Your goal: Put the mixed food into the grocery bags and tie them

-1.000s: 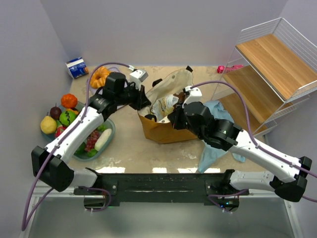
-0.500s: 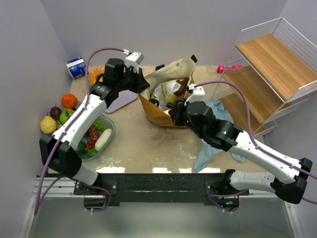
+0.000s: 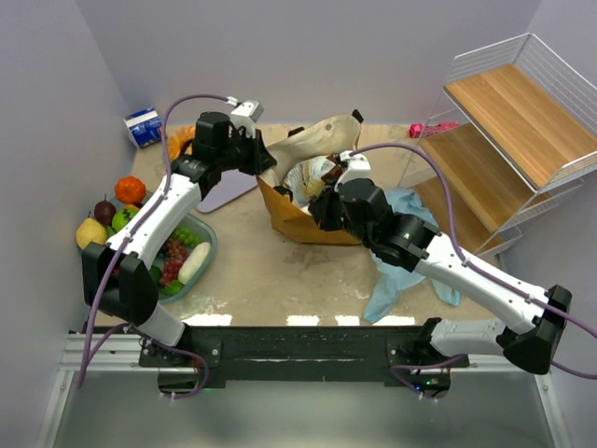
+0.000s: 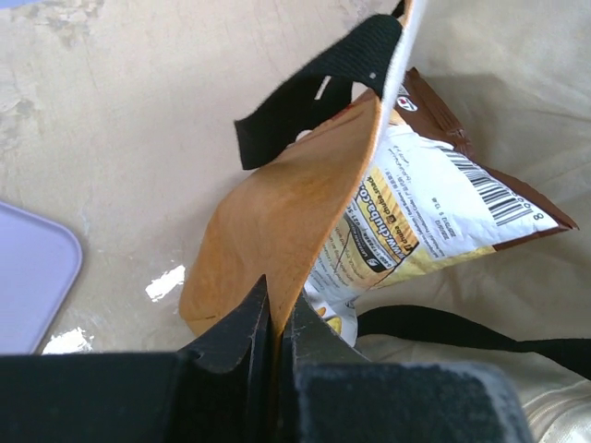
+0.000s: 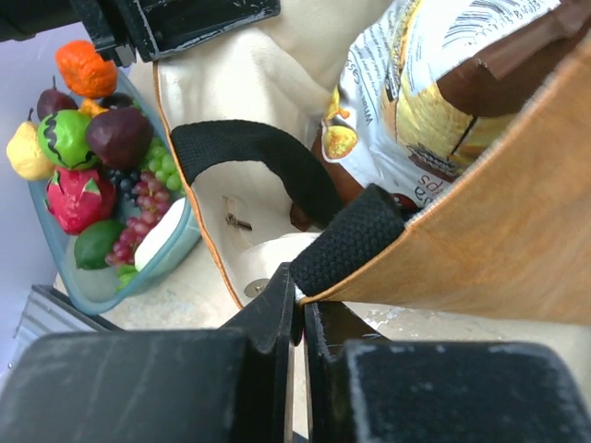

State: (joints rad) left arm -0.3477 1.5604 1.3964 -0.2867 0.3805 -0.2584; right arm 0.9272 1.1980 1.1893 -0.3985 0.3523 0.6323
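Beige tabletop (image 3: 280,275), lilac walls (image 3: 280,56); left hand (image 4: 274,312), right hand (image 5: 298,297) tight on tan tote (image 3: 303,224).

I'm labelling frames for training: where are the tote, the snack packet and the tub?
tote (image 3: 291,222), top view, tan outer wall.
snack packet (image 4: 434,198), left wrist view, white printed back.
tub (image 5: 138,277), right wrist view, near wall.

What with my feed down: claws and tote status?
Left claw shut on tote rim. Right claw shut on handle. Snack packet inside. No obstruction seen.
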